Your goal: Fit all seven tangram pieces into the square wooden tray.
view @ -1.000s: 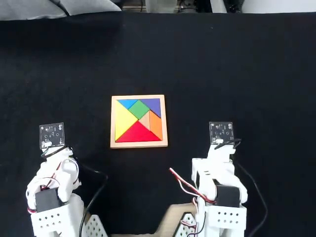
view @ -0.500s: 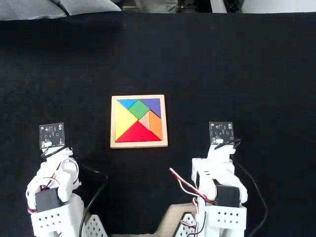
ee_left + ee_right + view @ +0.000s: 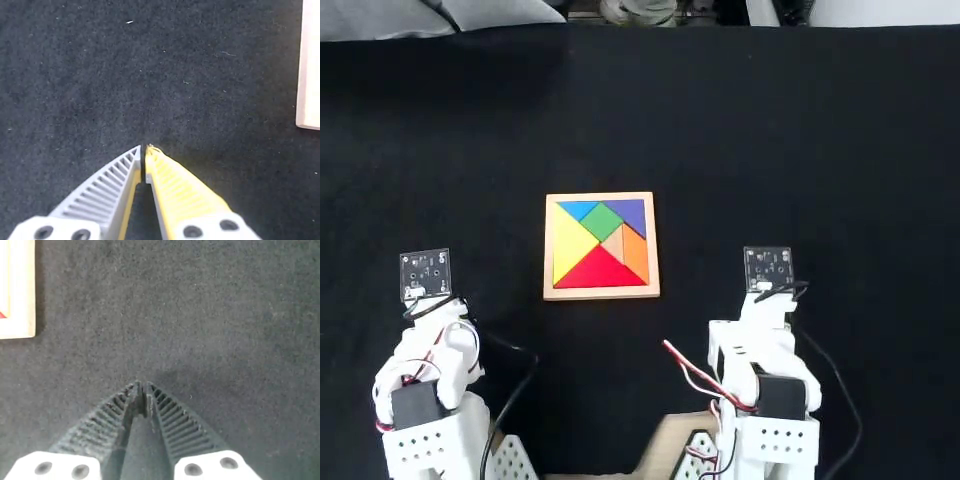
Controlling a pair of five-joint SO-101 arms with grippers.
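Observation:
The square wooden tray (image 3: 601, 294) lies in the middle of the black table, with blue, green, purple, yellow, tan, orange and red tangram pieces (image 3: 604, 245) lying flat inside it as a full square. Both arms sit folded back near the table's front edge, well short of the tray. My left gripper (image 3: 144, 149) is shut with nothing in it, over bare cloth, and the tray's edge (image 3: 310, 65) shows off to one side. My right gripper (image 3: 141, 386) is shut and holds nothing either, with a tray corner (image 3: 17, 290) nearby.
The left arm's base (image 3: 425, 420) and the right arm's base (image 3: 765, 420) stand at the front edge, each with loose cables. Grey fabric (image 3: 440, 15) lies along the far edge. Black cloth covers the table all around the tray.

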